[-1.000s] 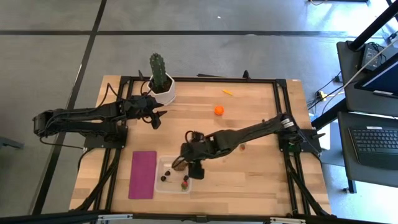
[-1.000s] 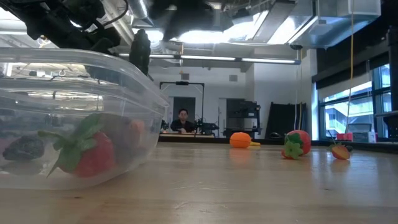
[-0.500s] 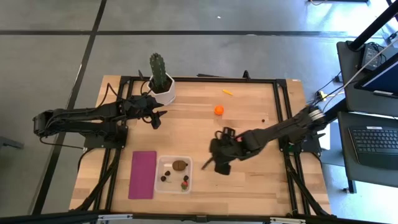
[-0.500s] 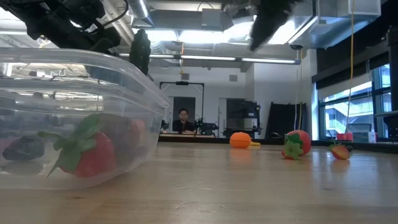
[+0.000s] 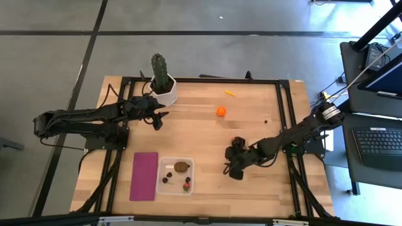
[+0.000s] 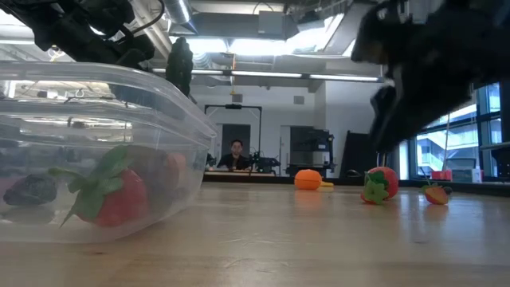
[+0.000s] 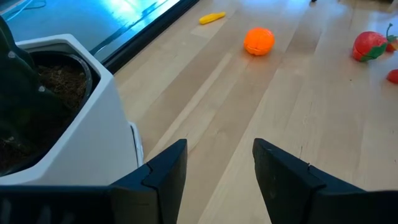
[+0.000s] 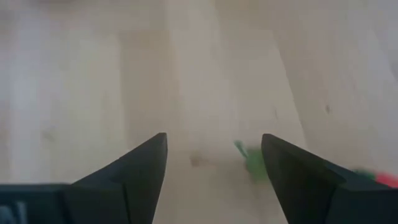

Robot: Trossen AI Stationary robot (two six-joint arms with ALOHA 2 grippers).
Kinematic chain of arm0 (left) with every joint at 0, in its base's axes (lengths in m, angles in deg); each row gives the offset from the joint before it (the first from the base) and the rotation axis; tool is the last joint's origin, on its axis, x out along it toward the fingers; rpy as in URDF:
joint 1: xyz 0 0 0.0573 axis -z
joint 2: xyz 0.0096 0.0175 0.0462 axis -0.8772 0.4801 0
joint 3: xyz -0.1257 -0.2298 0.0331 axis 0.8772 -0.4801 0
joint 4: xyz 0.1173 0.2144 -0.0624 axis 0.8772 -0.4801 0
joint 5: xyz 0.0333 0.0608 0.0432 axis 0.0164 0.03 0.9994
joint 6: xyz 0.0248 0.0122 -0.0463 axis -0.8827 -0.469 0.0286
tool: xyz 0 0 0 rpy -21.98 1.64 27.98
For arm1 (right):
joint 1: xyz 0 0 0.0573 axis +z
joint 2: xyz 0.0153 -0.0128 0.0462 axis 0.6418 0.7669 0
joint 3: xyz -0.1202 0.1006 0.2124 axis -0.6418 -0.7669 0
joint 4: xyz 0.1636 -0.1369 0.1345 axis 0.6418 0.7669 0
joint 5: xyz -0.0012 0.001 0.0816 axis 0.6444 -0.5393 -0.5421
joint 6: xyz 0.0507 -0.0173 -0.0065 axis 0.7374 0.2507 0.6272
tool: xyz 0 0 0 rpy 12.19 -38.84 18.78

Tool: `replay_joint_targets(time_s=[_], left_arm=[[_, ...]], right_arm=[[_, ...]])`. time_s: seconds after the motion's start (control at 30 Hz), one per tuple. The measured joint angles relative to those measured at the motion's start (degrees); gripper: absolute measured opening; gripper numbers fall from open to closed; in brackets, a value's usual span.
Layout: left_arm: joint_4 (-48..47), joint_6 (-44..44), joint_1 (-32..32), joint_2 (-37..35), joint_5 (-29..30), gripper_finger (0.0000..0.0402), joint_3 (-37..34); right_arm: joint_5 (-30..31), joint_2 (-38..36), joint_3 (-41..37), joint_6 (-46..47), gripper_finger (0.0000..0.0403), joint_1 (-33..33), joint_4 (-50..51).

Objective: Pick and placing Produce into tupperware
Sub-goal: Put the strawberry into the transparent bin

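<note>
Clear tupperware (image 5: 175, 176) near the table's front edge already holds the kiwi (image 5: 182, 167), while the right gripper (image 5: 233, 168), jaws wide and empty, hovers by a loose strawberry (image 6: 380, 184) that looks light, smooth, likely slippery, best pinched across its red body; left gripper (image 5: 158, 120) part-open, empty.

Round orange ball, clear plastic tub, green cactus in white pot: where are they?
Round orange ball (image 5: 221, 111): high view, its middle.
Clear plastic tub (image 5: 161, 164): high view, its rim's corner.
Green cactus in white pot (image 5: 160, 70): high view, the cactus stem.
</note>
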Motion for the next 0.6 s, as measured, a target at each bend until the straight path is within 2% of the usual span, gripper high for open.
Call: replay_joint_targets(time_s=[0.23,0.43,0.6], left_arm=[[-0.02,-0.02,0.01,0.0,0.47,0.0176,0.0],[0.0,-0.04,-0.01,0.0,0.92,0.0176,0.0],[-0.01,-0.04,-0.01,0.0,0.94,0.0176,0.0]], right_arm=[[2.84,0.03,-3.07,-0.37,0.0227,0.0,-2.62],[3.0,0.27,-3.73,-5.24,0.0197,-0.01,-5.71],[2.99,2.37,-3.77,-9.16,0.0188,-0.04,-6.71]])
